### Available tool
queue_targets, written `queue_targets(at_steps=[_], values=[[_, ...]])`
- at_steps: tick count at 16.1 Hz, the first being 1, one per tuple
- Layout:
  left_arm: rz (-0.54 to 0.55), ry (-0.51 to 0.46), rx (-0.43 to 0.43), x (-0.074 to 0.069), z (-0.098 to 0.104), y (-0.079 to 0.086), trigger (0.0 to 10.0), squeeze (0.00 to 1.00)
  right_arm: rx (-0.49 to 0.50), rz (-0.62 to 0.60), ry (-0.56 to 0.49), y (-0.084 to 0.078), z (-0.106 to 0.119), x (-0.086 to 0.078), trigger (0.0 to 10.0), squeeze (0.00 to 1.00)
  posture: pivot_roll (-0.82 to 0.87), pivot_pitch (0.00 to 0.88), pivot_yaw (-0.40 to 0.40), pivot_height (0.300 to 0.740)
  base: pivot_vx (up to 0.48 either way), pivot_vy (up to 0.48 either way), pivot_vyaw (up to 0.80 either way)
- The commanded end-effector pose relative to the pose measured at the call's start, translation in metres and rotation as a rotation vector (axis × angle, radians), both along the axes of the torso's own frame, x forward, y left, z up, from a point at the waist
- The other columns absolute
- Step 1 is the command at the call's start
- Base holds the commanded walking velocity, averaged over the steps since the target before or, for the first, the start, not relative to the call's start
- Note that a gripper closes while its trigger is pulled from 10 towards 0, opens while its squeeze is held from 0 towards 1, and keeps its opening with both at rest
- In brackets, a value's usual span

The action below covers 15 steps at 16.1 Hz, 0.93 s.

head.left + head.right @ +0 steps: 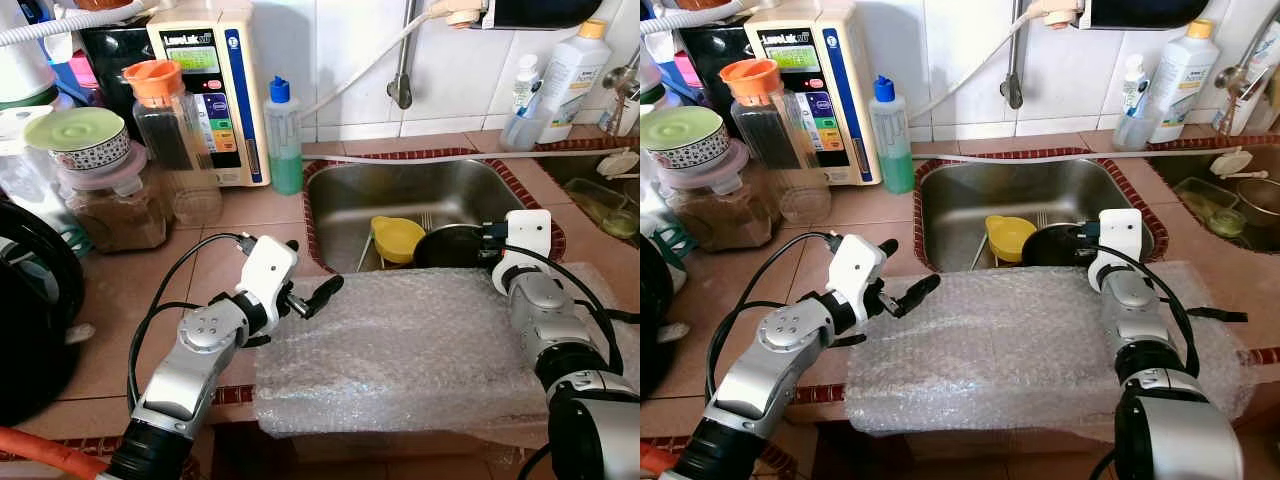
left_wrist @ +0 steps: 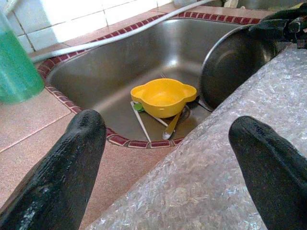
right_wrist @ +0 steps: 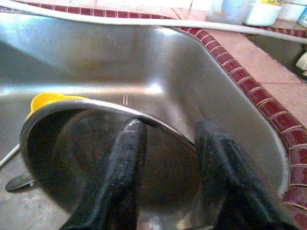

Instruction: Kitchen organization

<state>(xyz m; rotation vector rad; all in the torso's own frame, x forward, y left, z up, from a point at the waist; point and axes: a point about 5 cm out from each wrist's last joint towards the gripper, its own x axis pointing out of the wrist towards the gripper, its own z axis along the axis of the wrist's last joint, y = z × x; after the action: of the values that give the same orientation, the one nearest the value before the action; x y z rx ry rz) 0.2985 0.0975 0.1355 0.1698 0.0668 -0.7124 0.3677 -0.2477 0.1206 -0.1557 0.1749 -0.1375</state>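
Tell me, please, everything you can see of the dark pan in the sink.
The dark pan is round, blackish inside with a thin silvery metal rim. It stands tilted on edge in the steel sink, at the near side, beside the yellow bowl. The right hand grips its rim, one finger inside, one outside. No handle can be made out.

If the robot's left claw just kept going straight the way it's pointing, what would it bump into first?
Probably the yellow bowl in the sink: the open left gripper hovers at the bubble wrap's corner, aimed toward the sink. Depth is uncertain, though.
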Motion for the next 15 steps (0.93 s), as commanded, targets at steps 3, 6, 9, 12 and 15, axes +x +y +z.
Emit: queue_targets(at_steps=[3,6,9,12,15], values=[[-0.008,-0.018,0.026,0.002,0.002,0.0,10.0,0.0,-0.02,-0.011,-0.052,0.001,0.015,0.006,10.0,1.0,-0.23,0.019,0.075,0.74,0.0,0.0,0.0],[-0.004,-0.019,0.027,0.002,0.003,0.001,10.0,0.0,-0.056,0.026,-0.17,0.01,0.04,0.014,10.0,1.0,-0.23,0.019,0.077,0.74,0.0,0.0,0.0],[0.003,-0.021,0.027,0.003,0.003,0.001,10.0,0.0,-0.036,0.031,-0.226,0.013,0.052,0.017,10.0,1.0,-0.23,0.019,0.077,0.74,0.0,0.0,0.0],[0.005,-0.021,0.026,0.004,0.003,0.001,10.0,0.0,-0.054,0.021,-0.26,0.011,0.061,0.018,10.0,1.0,-0.24,0.017,0.076,0.74,0.0,0.0,0.0],[0.002,-0.02,0.03,0.005,0.003,0.0,10.0,0.0,-0.047,-0.001,-0.209,0.005,0.056,0.017,10.0,1.0,-0.24,0.016,0.075,0.74,0.0,0.0,0.0]])
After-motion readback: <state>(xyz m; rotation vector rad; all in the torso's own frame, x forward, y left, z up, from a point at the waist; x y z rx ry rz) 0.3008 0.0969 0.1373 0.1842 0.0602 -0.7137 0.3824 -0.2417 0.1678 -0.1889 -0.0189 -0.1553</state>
